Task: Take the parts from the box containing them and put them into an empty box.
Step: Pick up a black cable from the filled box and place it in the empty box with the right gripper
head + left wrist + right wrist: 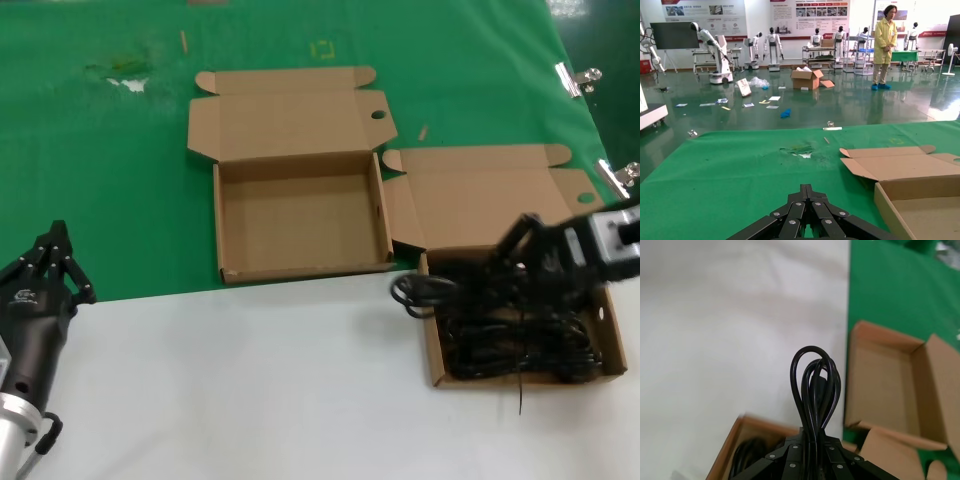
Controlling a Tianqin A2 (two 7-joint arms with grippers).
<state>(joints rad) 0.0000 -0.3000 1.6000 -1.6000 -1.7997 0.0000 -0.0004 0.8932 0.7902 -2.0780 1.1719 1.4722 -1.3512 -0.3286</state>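
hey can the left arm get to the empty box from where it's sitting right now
Probably yes. The left tool sits apart from the empty box, with only bare green cloth between them, and the right tool is busy holding a cable bundle.

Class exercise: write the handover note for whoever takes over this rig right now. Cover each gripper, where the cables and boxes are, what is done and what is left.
Right gripper: shut on one cable bundle, at the left edge of the full box.
Left gripper: parked at the robot's left above the table, shut, holding nothing.
Remaining cables: in the full box.
Empty box: on the green cloth, open, nothing inside.
Done: one bundle gripped.
Left: carry it to the empty box, then move the rest.
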